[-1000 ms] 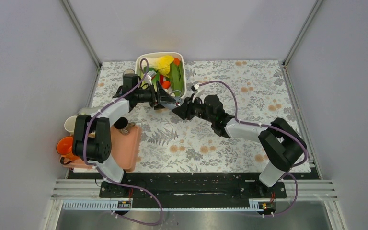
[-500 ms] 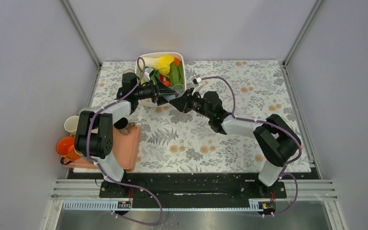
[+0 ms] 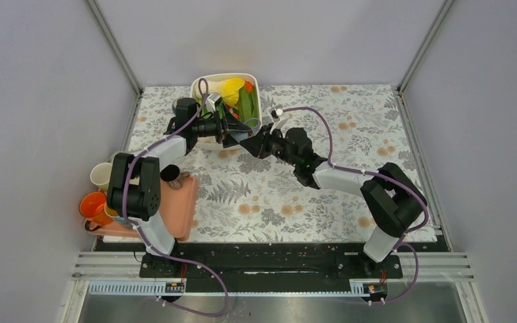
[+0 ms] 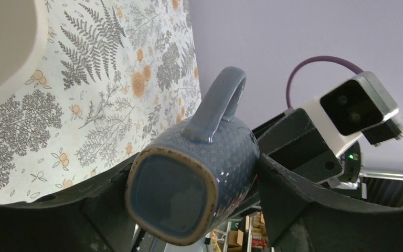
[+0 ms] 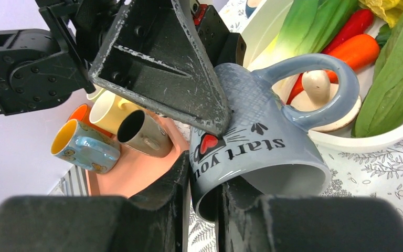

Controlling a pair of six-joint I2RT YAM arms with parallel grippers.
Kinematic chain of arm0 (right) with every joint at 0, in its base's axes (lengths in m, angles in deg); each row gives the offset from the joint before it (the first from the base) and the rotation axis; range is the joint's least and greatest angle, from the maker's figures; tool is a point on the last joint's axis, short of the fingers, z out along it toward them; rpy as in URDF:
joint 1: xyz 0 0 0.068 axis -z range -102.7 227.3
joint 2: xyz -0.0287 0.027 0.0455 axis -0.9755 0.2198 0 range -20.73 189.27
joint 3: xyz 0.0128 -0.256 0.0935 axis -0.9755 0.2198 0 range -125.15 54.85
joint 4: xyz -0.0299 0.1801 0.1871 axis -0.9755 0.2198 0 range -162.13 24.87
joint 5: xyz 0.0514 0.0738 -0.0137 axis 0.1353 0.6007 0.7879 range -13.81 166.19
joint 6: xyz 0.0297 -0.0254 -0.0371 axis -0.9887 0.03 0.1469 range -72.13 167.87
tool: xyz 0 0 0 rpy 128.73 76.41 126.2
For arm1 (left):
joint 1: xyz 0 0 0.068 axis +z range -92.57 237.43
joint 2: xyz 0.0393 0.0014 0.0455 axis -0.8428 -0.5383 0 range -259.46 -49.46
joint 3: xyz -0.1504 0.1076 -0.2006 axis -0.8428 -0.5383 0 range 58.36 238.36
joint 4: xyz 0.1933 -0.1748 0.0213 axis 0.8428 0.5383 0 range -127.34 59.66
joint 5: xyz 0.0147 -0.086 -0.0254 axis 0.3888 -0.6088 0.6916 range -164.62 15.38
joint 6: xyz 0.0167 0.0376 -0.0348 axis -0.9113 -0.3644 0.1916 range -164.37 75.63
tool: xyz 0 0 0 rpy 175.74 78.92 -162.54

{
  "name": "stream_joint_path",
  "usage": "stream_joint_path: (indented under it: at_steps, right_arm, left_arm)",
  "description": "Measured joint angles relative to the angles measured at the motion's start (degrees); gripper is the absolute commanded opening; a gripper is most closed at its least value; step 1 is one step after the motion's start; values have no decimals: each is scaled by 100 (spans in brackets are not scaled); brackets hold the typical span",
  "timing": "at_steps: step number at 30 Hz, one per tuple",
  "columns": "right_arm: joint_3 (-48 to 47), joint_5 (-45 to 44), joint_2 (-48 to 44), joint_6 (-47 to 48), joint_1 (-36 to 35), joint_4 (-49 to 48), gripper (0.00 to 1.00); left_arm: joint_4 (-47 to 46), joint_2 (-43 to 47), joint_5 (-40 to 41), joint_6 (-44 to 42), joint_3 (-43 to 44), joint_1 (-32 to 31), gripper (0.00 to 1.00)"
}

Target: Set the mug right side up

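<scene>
One mug [image 5: 257, 131], seemingly sideways, mouth rightward

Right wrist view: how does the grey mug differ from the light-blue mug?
The grey mug is held in the air; the light-blue mug stands beside other cups. The grey mug bears black lettering and is grey inside; the light-blue mug is yellow inside. Only the light-blue mug stands upright.

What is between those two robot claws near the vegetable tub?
A blue-grey mug on its side, clamped by the right gripper; the wrist views show it best.
</scene>
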Motion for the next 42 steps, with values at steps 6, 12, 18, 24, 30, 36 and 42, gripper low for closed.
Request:
stream_joint_path:
  at_steps: [6,12,18,24,30,36,42]
  right_arm:
    - [0,-127,-59,186,-57,374,0]
    - [-2,-201,-201,348,-66,664,0]
    - [-223,-269,-741,1108,-20,1884,0]
    - [-675,-214,-1134,2315,11,3368,0]
    - [-1274,66,-1119,3674,-9,4929,0]
    - [-1810,146,-785,5897,-592,6579,0]
    - [-2002,544,-13,7149,-1327,7735,0]
  left_arm:
    - [619,0,87,-743,52,-177,99]
    - [1331,0,122,-1292,350,-201,99]
    - [2138,0,267,-1967,931,-190,99]
    - [2999,0,645,-2813,1388,-90,99]
    - [4227,-24,1019,-3930,2127,-90,99]
    - [5506,-35,1578,-5215,3147,-96,99]
    - [6376,-33,2103,-6146,3373,-140,99]
